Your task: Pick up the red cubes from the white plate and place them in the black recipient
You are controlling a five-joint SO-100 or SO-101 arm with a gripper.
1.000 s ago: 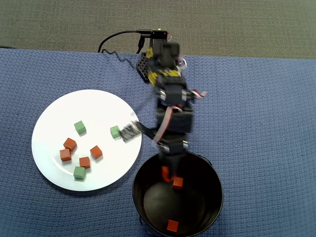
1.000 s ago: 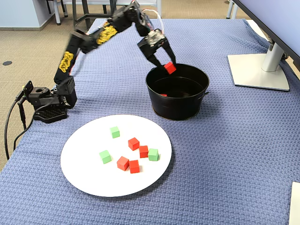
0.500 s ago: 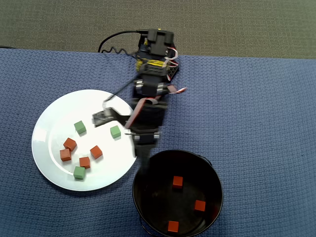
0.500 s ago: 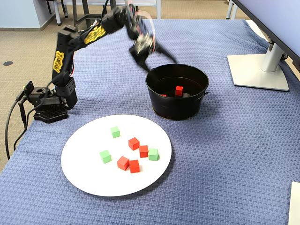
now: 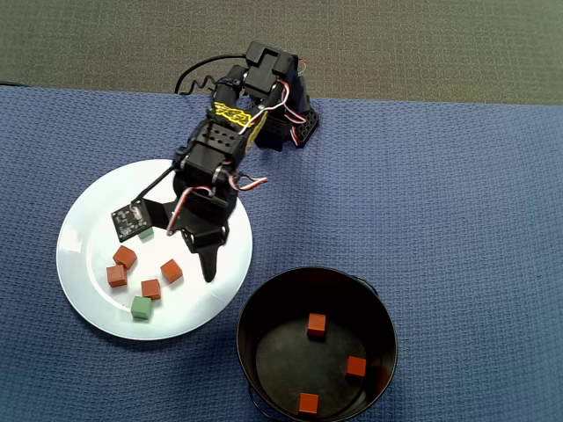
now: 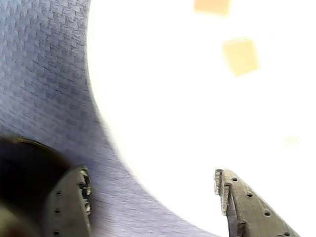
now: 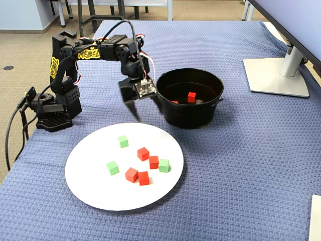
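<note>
Though unreadable, yellow lettering (image 7: pixel 89 52) along the arm (image 7: pixel 108 47)

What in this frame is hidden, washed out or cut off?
- Overhead view: the arm covers one green cube; a second peeks past the camera board.
- Wrist view: the white plate is overexposed, so cube colours wash out.
- Fixed view: the black recipient hides most of its floor; one red cube shows clearly.
</note>
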